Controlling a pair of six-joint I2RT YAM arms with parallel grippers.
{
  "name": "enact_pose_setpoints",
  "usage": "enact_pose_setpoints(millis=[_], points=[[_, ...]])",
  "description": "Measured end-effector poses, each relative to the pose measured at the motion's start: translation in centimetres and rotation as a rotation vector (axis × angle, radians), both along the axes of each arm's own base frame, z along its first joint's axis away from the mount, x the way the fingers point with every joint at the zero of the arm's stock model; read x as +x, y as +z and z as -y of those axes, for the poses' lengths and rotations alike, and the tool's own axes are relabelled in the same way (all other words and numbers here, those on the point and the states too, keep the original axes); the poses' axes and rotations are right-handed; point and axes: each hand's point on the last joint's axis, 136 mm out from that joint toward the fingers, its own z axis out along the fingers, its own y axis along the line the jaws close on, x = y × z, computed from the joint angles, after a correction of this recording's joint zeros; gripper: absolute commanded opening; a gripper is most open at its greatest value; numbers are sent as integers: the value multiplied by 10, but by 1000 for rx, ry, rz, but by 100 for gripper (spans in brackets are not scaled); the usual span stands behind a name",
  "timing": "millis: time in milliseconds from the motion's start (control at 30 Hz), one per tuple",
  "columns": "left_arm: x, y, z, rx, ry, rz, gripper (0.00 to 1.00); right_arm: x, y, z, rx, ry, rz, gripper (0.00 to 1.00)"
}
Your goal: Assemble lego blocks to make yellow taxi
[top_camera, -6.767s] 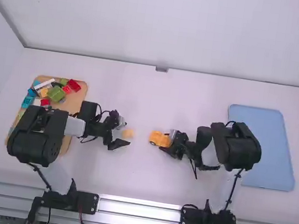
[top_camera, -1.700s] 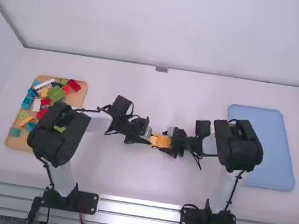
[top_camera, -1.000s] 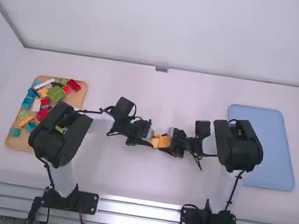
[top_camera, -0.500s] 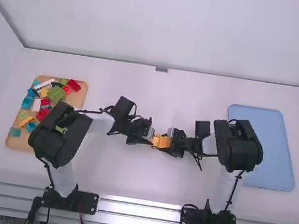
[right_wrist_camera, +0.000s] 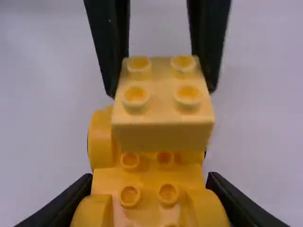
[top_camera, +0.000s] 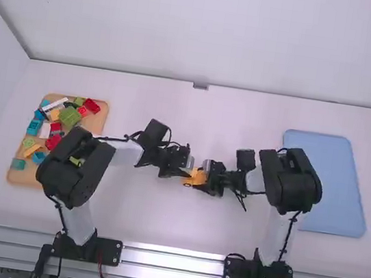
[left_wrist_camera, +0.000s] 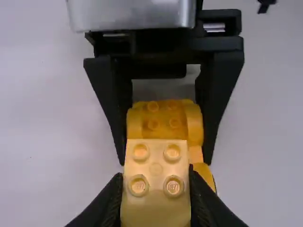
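"By what was the small, square, light-yellow plastic block with four round studs held?"

"It was grasped by the left tool, its sides pinched between two black fingers."

"And the right tool?"

"It was clamped around a yellow-orange, studded plastic car body with rounded fenders. Part of the body was covered by the block in the right wrist view; whether the two were touching could not be told."

"Where were they seen?"

"Between the arms, near the middle of the white bench. A tan wooden board, loaded with assorted coloured plastic blocks, was placed on the left, and a flat blue rectangular tray on the right."
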Motion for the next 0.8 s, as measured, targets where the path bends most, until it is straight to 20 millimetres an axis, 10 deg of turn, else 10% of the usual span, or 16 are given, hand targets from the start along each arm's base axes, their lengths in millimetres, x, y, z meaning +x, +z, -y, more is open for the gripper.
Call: enact_pose_setpoints(millis=[800], points=[[12, -7, -13, 117, 137, -19, 3, 15, 0, -3, -30, -48, -24, 50]])
